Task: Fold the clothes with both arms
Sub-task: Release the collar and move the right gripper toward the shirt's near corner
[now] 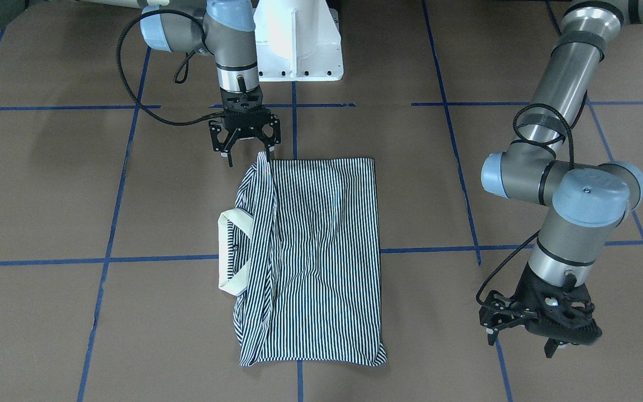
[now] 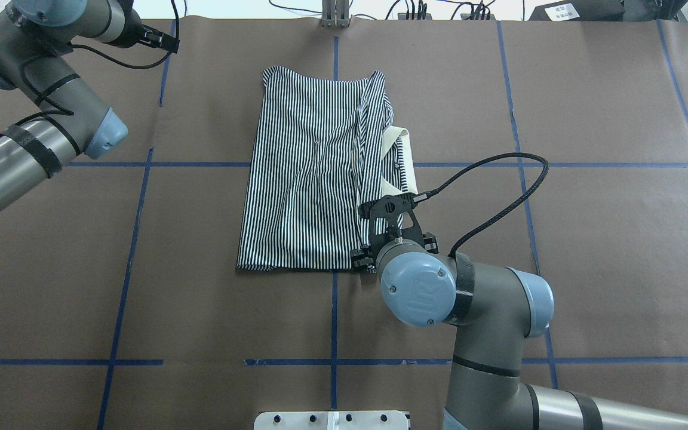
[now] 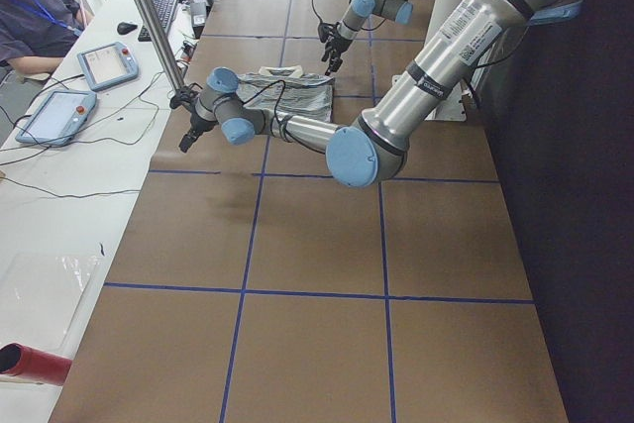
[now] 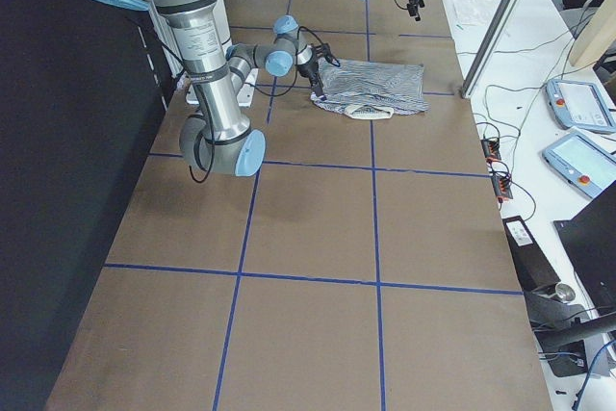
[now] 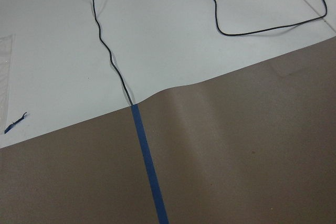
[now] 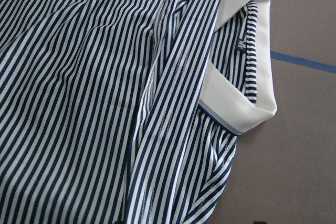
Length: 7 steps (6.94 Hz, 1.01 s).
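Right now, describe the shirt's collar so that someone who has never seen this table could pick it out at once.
Start at the brown table crossed by blue tape lines and find the striped polo shirt folded at its middle. Along the shirt's edge nearest the robot's right arm sits the collar: a plain cream band, the only unstriped part.

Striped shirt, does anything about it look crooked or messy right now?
Yes. The cream collar sticks out past the folded edge of the shirt, and the fabric beside it is bunched into ridges, so that side isn't straight.
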Available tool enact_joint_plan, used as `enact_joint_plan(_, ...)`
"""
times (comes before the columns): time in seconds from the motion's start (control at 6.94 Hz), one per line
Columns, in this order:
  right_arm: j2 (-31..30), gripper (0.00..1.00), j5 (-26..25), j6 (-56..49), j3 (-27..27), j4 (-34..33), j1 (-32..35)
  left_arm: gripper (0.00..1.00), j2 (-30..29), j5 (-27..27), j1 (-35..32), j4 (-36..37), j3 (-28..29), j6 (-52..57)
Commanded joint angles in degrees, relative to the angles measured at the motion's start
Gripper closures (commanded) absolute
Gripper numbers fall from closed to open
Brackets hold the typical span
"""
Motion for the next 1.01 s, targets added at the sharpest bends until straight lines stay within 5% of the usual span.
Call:
enact_joint_plan(0.0,0.2,0.29,-2.8,-3.8,-1.0,0.3,-2.4,0.0,0.0,0.0,0.0,-0.1,-0.1,0.0)
enact_joint_plan(0.29,0.3,0.34,-5.1,-4.9,-2.3,0.4,-3.2,0.0,0.0,0.0,0.0,-0.1,-0.2,0.0)
enact_joint_plan(0.86,1.6,0.62,-5.0,-5.0,-2.3,0.5,-3.4,0.0,0.0,0.0,0.0,-0.1,-0.1,0.0)
